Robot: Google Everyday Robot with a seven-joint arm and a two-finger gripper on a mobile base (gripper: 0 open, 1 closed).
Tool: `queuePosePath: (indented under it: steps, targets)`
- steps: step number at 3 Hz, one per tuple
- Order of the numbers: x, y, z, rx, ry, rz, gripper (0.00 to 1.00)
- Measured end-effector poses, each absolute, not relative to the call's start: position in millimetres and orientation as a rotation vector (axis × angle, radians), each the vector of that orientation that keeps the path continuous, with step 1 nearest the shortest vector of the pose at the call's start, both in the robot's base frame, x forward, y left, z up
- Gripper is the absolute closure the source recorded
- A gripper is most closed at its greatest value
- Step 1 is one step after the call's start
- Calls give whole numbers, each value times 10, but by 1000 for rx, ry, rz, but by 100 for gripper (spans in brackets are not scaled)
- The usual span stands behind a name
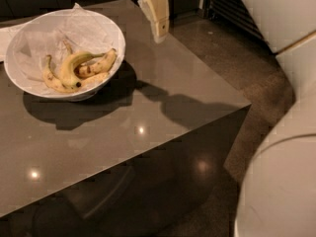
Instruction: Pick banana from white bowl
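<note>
One grey table (98,152) carries the paper-lined white bowl (117,38) near its left edge. The gripper (160,31) hangs beside the bowl, seemingly poised to reach in; clenched or released, I cannot tell. The banana (69,69) rests inside, against two spotted bananas (97,65).
</note>
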State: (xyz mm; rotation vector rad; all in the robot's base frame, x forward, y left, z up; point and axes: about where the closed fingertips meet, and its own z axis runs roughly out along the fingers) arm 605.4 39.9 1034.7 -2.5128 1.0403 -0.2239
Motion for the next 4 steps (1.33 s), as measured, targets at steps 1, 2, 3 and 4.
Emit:
queuePosePath:
  steps: [1, 2, 3, 4]
  targets:
    - [6160, 601, 10325, -2577, 918, -243, 0]
    - [6231, 690, 10347, -2559, 878, -261, 0]
    - [6391, 849, 10401, -2532, 832, -277, 0]
    - [6532, 1022, 10465, -2528, 776, -289, 0]
